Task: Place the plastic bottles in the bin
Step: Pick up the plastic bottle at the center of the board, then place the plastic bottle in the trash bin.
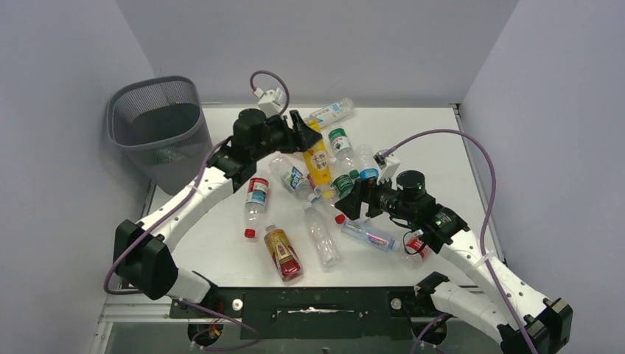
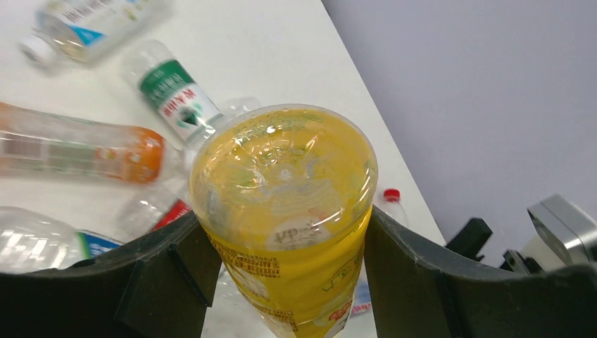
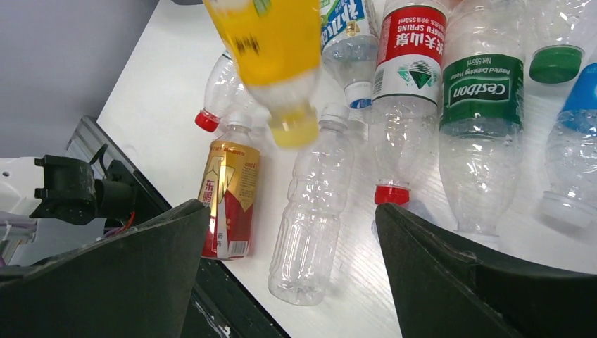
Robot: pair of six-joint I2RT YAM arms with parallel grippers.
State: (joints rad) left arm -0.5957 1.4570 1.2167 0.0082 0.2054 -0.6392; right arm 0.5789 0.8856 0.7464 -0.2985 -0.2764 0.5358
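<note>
- While the left fingers point(image 2: 165, 282) press against both sides of a translucent yellow plastic bottle point(image 2: 285, 204) near its base, its neck hangs toward the pile of loose plastic bottles point(image 3: 394, 105) lying on the white desk point(image 1: 221, 243).
- Right fingers point(image 3: 457, 282): spread wide with nothing between them, poised over a clear unlabelled bottle point(image 3: 310, 204) and a red-and-gold bottle point(image 3: 229, 201).
- Dark grey wire-mesh bin point(image 1: 179, 164): stands at the far left corner, well apart from the held bottle, so the carry looks barely begun.
- Risk: the thin, smooth wall could buckle or slide out of the grip, dropping the bottle back into the pile.
- Risk: the hanging neck could catch neighbouring bottles and roll them toward the desk edge; letting go short of the rim would miss the bin.
- Risk: both arms work close together over the pile and could collide.
- Hidden: the yellow bottle's cap is cut off in the left wrist view; whether it touches anything cannot be told. The bin's contents are unclear through the mesh.
</note>
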